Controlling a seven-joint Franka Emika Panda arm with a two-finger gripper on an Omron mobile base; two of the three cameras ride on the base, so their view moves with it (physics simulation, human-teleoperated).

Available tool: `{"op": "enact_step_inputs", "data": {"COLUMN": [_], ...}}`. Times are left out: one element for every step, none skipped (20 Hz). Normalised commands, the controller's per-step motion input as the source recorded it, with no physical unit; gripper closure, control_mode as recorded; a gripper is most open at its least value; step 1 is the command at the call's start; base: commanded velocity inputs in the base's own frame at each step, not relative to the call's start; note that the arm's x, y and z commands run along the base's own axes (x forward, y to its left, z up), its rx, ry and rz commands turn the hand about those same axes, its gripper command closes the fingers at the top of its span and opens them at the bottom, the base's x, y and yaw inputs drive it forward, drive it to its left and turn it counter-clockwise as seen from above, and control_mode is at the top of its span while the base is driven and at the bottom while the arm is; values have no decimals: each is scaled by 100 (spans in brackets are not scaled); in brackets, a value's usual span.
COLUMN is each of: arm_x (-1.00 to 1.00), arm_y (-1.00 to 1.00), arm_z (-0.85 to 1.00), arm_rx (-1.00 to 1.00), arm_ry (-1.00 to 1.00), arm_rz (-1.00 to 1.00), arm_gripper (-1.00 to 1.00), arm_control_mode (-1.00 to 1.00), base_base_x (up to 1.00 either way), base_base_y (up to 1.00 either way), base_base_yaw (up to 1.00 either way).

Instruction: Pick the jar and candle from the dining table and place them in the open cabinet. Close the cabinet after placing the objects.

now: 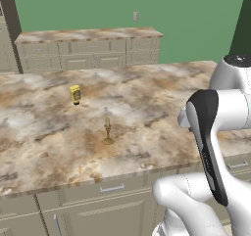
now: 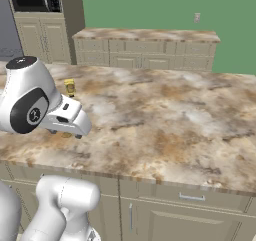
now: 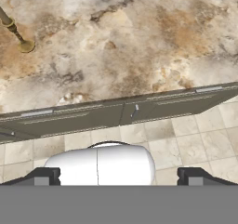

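While the white arm folds above the near edge of the dining table [image 1: 44,147], the candle [image 1: 108,131] stands upright on its brass-gold holder on the marbled stone top, a little in from the front edge and clear of everything around it. Farther back and to its left in the left base view sits a small yellow container [image 1: 75,94] with a dark label, well apart from the candle. Seen from the hand view, the gripper [image 3: 119,176] hangs over the tiled floor in front of the table's drawer fronts, its two dark fingertips [image 3: 44,175] set wide apart with nothing between them, and the candle's flared base shows at the upper left. A second marbled counter [image 1: 88,35] runs along the green back wall.
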Motion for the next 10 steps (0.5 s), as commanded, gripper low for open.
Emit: {"op": "enact_step_inputs", "data": {"arm_x": [0, 0, 0, 0, 0, 0, 0, 0, 0, 0], "arm_y": [0, 0, 0, 0, 0, 0, 0, 0, 0, 0], "arm_z": [0, 0, 0, 0, 0, 0, 0, 0, 0, 0], "arm_rx": [0, 0, 0, 0, 0, 0, 0, 0, 0, 0], "arm_ry": [0, 0, 0, 0, 0, 0, 0, 0, 0, 0], "arm_rz": [0, 0, 0, 0, 0, 0, 0, 0, 0, 0], "arm_gripper": [-100, -100, -100, -100, -100, -100, -100, -100, -100, -100], "arm_control_mode": [100, 100, 100, 100, 100, 100, 100, 100, 100, 100], "base_base_x": [27, 23, 19, 15, 12, 18, 0, 0, 0, 0], "base_base_y": [0, 6, 12, 16, 26, 13, 0, 0, 0, 0], "base_base_yaw": [-13, -13, -9, -4, -3, 0, 0, 0, 0, 0]}}
